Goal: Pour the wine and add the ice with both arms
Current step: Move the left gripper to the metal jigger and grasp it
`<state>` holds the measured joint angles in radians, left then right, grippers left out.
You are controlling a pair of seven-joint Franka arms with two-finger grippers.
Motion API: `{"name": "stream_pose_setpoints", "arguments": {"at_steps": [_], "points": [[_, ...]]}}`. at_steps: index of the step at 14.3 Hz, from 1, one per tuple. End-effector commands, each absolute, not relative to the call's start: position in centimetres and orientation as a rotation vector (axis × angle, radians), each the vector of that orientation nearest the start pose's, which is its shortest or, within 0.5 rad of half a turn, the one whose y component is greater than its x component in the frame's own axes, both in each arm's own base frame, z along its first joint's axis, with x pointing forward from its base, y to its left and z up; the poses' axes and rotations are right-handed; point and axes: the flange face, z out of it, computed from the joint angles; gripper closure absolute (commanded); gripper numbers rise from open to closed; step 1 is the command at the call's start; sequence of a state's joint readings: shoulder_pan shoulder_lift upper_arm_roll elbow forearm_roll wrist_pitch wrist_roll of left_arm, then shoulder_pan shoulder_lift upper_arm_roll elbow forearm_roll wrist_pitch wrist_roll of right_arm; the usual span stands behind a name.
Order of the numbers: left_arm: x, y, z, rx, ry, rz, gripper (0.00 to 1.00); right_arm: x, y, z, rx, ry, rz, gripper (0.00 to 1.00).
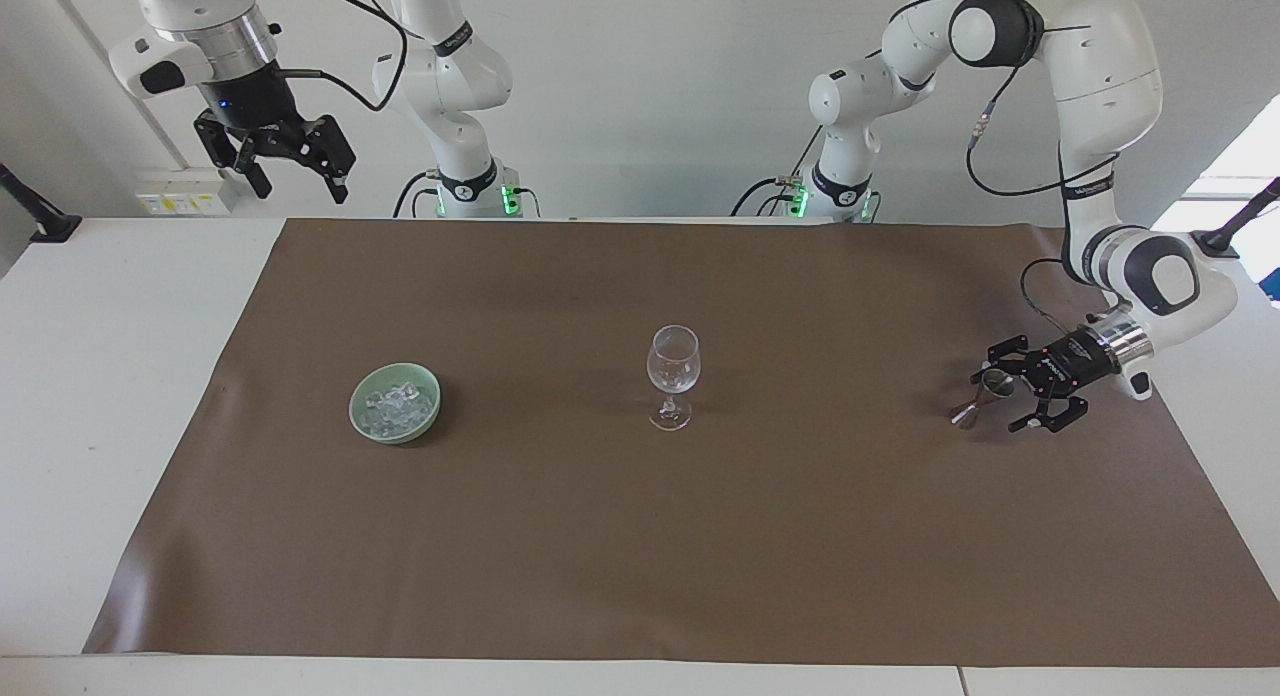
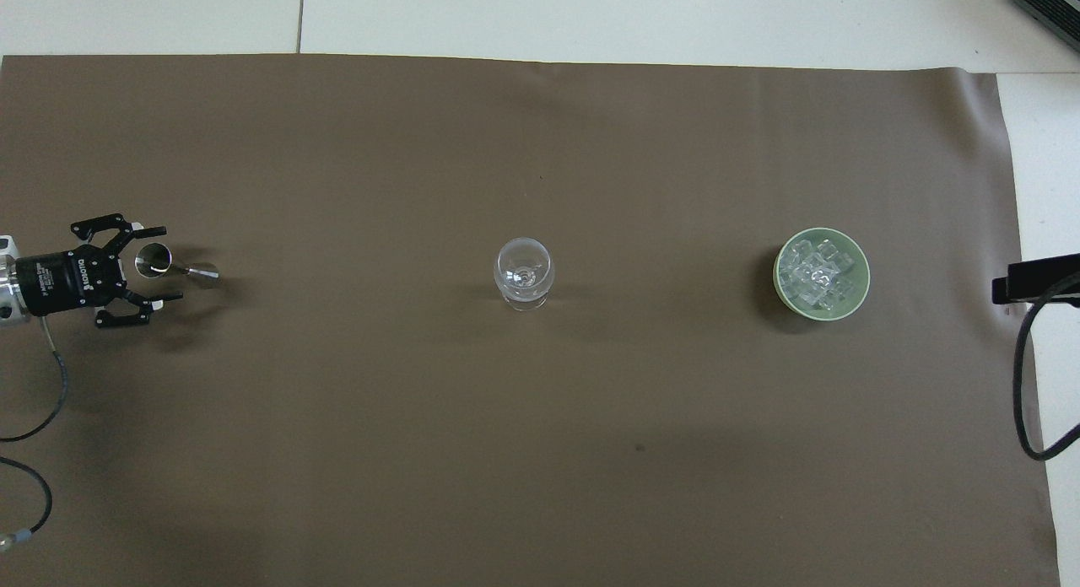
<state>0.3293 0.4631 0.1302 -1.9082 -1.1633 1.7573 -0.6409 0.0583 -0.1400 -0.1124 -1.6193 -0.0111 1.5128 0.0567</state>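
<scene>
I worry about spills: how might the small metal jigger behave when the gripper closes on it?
The jigger stands on a narrow base with a pinched waist, so an off-centre push would probably tip it. Its polished metal looks slippery. The open left gripper straddles its upper cup, which may steady it.

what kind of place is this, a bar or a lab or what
Most likely a robotics lab staged as a bar. Two white robot arms stand at a plain white table with a brown mat, bearing only a wine glass, a metal jigger and a bowl of ice.
</scene>
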Motion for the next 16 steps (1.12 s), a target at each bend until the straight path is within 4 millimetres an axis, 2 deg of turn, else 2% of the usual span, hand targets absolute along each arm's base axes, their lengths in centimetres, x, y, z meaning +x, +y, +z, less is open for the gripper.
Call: {"name": "stream_pose_setpoints", "arguments": {"at_steps": [1, 6, 8, 14, 16], "points": [[56.2, 18.0, 24.5, 1.378, 1.593, -0.697, 0.0, 50.0, -3.5, 67.2, -3.139, 0.211, -0.04, 0.0], [56.5, 16.8, 24.3, 1.358, 1.577, -0.7, 0.0, 50.0, -3.5, 67.2, -3.139, 0.211, -0.04, 0.0], [56.5, 17.0, 24.4, 1.356, 1.578, -0.697, 0.14, 50.0, -3.5, 67.2, -3.139, 0.211, -0.04, 0.0], [56.2, 18.0, 24.3, 1.352, 1.59, -0.68, 0.21, 50.0, -3.5, 67.2, -3.139, 0.211, -0.04, 0.0], [56.1, 18.1, 24.5, 1.351, 1.584, -0.686, 0.28, 50.0, -3.5, 67.2, -3.139, 0.211, -0.04, 0.0]]}}
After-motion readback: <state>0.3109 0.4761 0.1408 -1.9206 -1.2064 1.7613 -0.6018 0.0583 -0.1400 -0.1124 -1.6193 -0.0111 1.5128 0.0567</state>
